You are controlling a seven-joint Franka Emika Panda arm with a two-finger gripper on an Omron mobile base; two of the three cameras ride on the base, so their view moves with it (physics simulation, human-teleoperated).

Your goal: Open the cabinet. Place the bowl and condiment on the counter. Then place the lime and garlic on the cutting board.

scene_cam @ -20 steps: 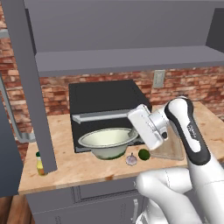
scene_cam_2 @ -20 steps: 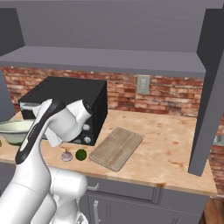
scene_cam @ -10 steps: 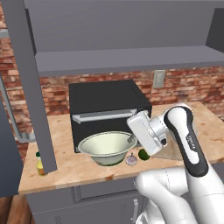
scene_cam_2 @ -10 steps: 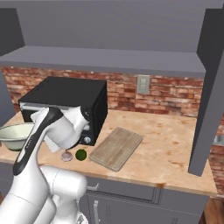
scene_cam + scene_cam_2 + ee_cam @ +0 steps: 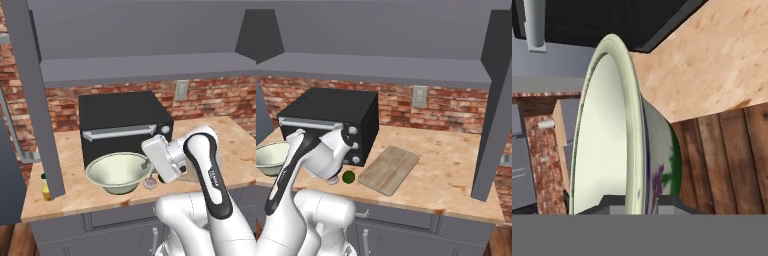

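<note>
Our pincer (image 5: 148, 169) grips the bowl (image 5: 119, 172) by its rim, holding it low over the counter in front of the oven (image 5: 122, 125) for set-down

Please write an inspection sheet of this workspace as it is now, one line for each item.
Surface: counter, light tan wood.
Job's things: bowl at the counter's front in front of the oven, gripped at its rim; condiment at the left edge; lime and garlic on the counter, not on the cutting board; cabinet open.
Clutter: black oven.
Grippers: gripper shut on the bowl's rim.
Cables: nothing seen.
Surroundings: brick wall with an outlet.
</note>
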